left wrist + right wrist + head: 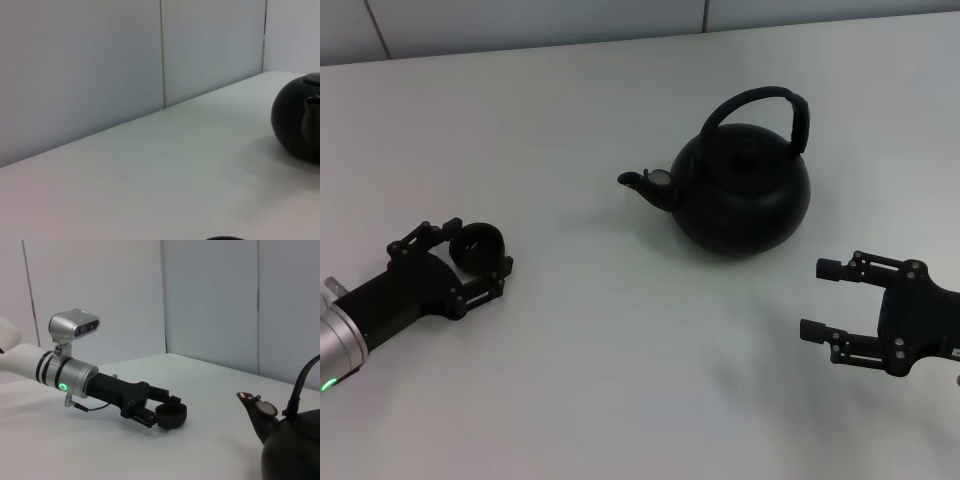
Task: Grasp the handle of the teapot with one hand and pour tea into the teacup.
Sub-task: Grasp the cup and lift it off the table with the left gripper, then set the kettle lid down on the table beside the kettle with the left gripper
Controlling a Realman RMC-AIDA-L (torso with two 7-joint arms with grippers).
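The black teapot [740, 195] stands upright right of the table's middle. Its spout [645, 183] points toward my left arm, and the arched handle [765, 100] rises over the lid. The small dark teacup [480, 240] rests on the table at the left, and my left gripper [478, 250] is shut on it with a finger on each side. In the right wrist view the same teacup [171, 415] sits at the left gripper's [167, 409] tips, with the teapot [295, 450] close by. My right gripper [817, 299] hovers open, with nothing in it, in front of the teapot and to its right.
The white table [620, 380] runs back to a pale panelled wall [100, 65]. The left wrist view shows the teapot's body [295, 125] at one edge and a sliver of the cup's rim [225, 238].
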